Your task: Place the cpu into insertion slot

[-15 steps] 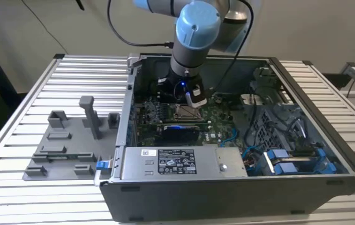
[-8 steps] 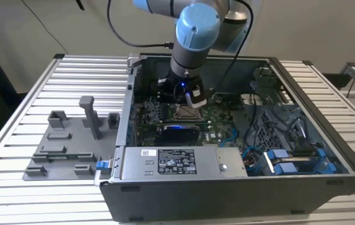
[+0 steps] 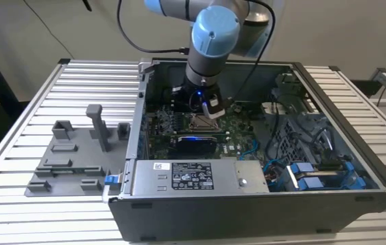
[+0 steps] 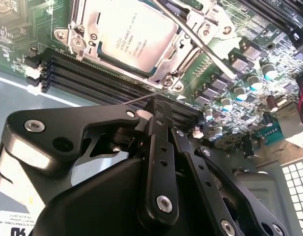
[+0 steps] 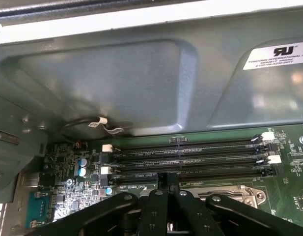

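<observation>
The cpu [image 4: 132, 35] already lies flat inside the insertion slot [image 4: 163, 66], its silvery face up within the shiny frame, the thin wire lever [image 4: 200, 42] slanting across one side. Just beside it, toward the memory strips [image 4: 92, 78], the gripper [image 4: 152, 105] hangs with fingers pressed together on nothing. In the exterior view the socket sits mid-board, inside the open computer case [image 3: 356, 168].

Lab: robot arm [image 3: 210, 30], opened computer [image 3: 247, 153]
</observation>
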Tool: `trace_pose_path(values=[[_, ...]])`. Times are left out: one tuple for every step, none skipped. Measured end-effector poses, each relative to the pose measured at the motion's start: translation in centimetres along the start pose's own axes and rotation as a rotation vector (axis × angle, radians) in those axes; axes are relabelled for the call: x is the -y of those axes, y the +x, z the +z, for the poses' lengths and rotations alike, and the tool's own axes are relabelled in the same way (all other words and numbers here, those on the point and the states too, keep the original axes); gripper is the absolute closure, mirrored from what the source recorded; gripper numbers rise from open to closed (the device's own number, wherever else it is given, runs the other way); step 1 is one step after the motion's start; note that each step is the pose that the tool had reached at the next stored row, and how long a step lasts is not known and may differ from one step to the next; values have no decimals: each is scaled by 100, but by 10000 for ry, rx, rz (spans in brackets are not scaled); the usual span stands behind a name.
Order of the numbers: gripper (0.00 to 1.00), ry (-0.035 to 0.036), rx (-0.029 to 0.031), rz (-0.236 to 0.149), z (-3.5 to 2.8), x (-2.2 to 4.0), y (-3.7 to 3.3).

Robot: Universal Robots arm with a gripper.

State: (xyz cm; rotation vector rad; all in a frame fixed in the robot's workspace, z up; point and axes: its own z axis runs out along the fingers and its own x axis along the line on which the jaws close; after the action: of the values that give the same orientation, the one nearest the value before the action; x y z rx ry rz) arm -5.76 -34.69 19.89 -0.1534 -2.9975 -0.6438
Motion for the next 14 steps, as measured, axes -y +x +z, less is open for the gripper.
trace_pose_path(values=[[89, 1, 0, 1, 2, 0, -8], [89, 0, -1, 0, 5, 1, -17], [89, 0, 0, 1, 8, 2, -26], [89, -1, 0, 1, 12, 2, -35], [89, 0, 0, 1, 15, 3, -43], [89, 0, 0, 1, 18, 4, -51], [89, 0, 0, 0, 21, 5, -59], [89, -1, 0, 1, 25, 5, -67], [89, 0, 0, 1, 27, 6, -75], [89, 1, -1, 1, 29, 6, -84], [89, 1, 0, 1, 31, 6, -93], [89, 1, -1, 0, 33, 6, -104], [89, 1, 0, 1, 34, 6, -115], [89, 0, 0, 1, 36, 5, -129]])
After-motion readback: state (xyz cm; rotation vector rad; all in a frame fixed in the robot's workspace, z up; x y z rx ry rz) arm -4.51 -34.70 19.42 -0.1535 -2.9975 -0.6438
